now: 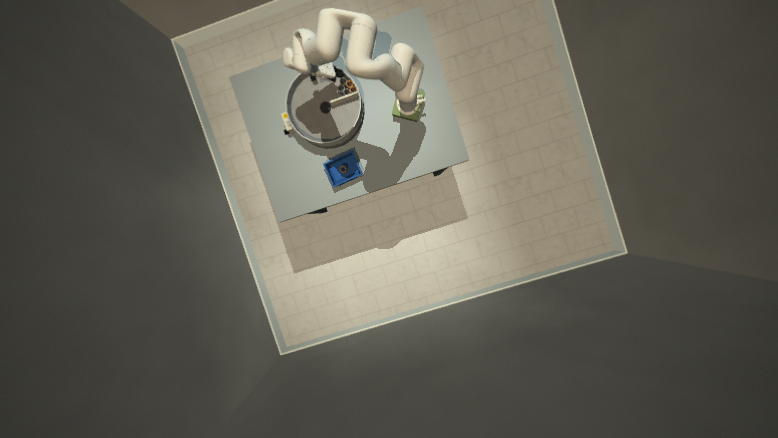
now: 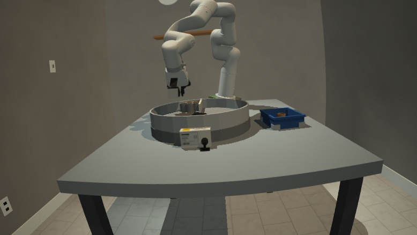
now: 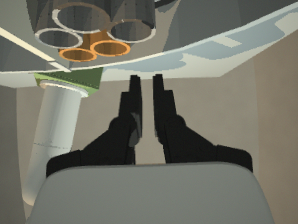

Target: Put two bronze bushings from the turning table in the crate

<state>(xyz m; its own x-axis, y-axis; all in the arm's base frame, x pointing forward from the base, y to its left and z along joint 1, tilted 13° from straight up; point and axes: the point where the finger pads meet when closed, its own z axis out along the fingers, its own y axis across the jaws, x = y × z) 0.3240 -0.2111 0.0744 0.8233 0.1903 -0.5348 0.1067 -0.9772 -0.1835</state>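
The gripper (image 3: 147,83) is hanging in the air with its two dark fingers drawn nearly together, a thin gap showing between them and nothing sitting in that gap — it is closed on nothing. In the exterior view it (image 2: 178,90) is pointing down above the far left rim of the turning table (image 2: 227,118), clear of the wall.

Just beyond the fingertips in the wrist view, a tight cluster of bushings is standing upright: two bronze bushings (image 3: 95,50) are showing orange rims, and grey bushings (image 3: 79,8) are crowding against them. In the exterior view this cluster (image 2: 188,106) is sitting inside the ring toward the far side, right beside a pale divider wall (image 2: 200,104), near the gripper and lower than it.

Out to the right, well apart from the ring, the blue crate (image 2: 294,118) is resting on the grey table (image 2: 221,166) — one bronze bushing (image 2: 281,114) is lying inside it. At the near side of the ring, a cream control box (image 2: 194,138) with a black knob is touching the base. The arm's pedestal (image 2: 226,80) is rising behind the ring on the far side.
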